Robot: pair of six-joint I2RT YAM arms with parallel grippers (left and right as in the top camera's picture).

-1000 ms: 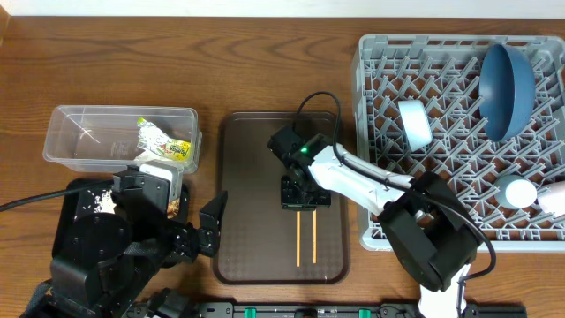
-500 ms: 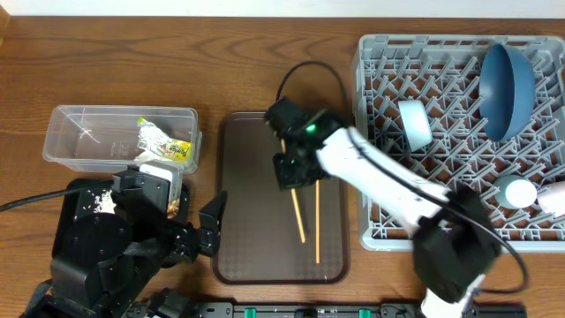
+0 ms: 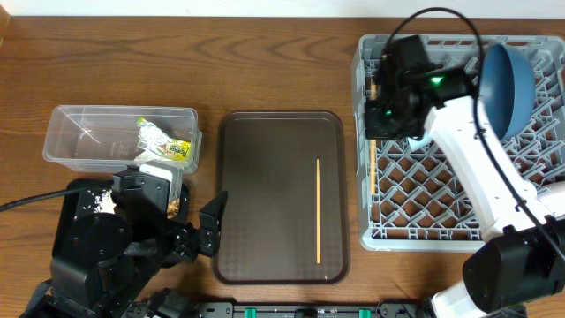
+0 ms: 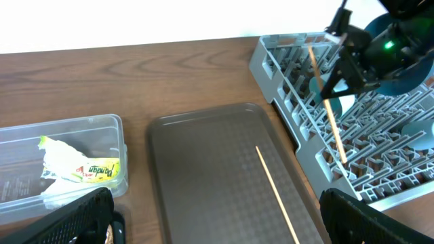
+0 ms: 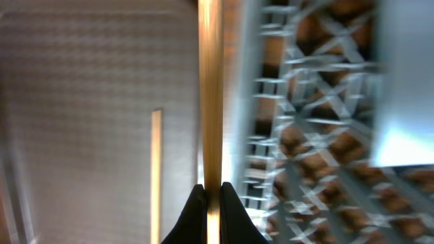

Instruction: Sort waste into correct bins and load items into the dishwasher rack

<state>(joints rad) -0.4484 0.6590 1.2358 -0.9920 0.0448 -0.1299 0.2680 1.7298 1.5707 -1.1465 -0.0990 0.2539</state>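
My right gripper (image 3: 387, 113) is shut on one wooden chopstick (image 3: 372, 172) and holds it over the left edge of the grey dishwasher rack (image 3: 459, 231). In the right wrist view the chopstick (image 5: 210, 102) is clamped between the fingertips (image 5: 195, 210). It also shows in the left wrist view (image 4: 329, 108). The second chopstick (image 3: 318, 212) lies on the brown serving tray (image 3: 256, 177). A blue bowl (image 3: 508, 79) stands upright in the rack. My left gripper (image 3: 177, 212) is open and empty, high at the front left, also open in its wrist view (image 4: 217, 230).
A clear tub (image 3: 88, 137) at the left holds crumpled paper with a yellow-green wrapper (image 3: 163, 141). A black tray (image 3: 84, 203) with rice grains lies mostly under my left arm. A pale cup (image 3: 554, 196) sits at the rack's right edge.
My right gripper has lifted one chopstick off the brown tray and carried it right and back to the rack's left edge. The other chopstick stays on the tray. The left arm has not moved.
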